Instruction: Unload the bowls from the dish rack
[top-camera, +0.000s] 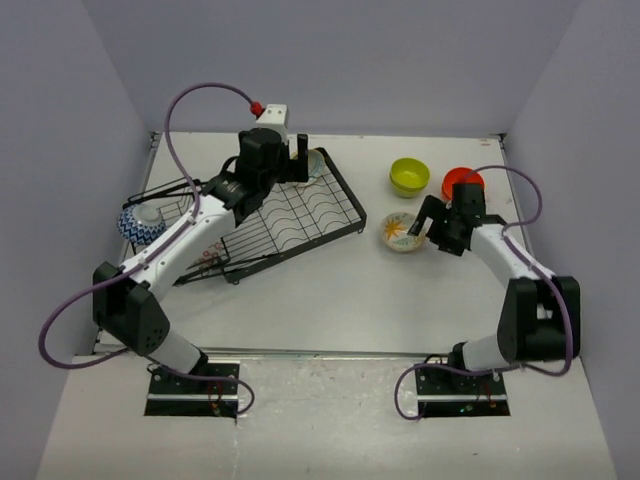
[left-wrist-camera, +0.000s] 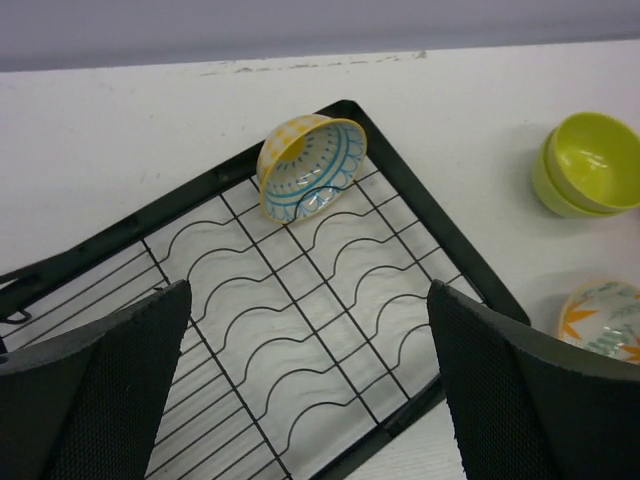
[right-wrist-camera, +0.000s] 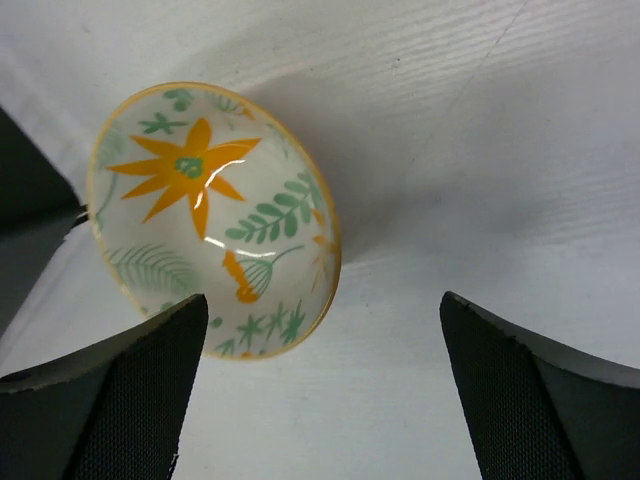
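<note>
left wrist shows my left gripper (left-wrist-camera: 312, 400) spread wide toward the yellow-rimmed bowl (left-wrist-camera: 305, 165) on edge in the dish rack (left-wrist-camera: 425, 225) ahead, likely for a rim pinch; right gripper (right-wrist-camera: 320, 400), also spread, has the flower bowl (right-wrist-camera: 215, 215) free just ahead.

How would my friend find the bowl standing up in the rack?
Find the black wire dish rack on the left of the table. At its far corner one bowl stands on edge. Unlike the plain green bowl, it has yellow checks outside and blue rings inside.
</note>
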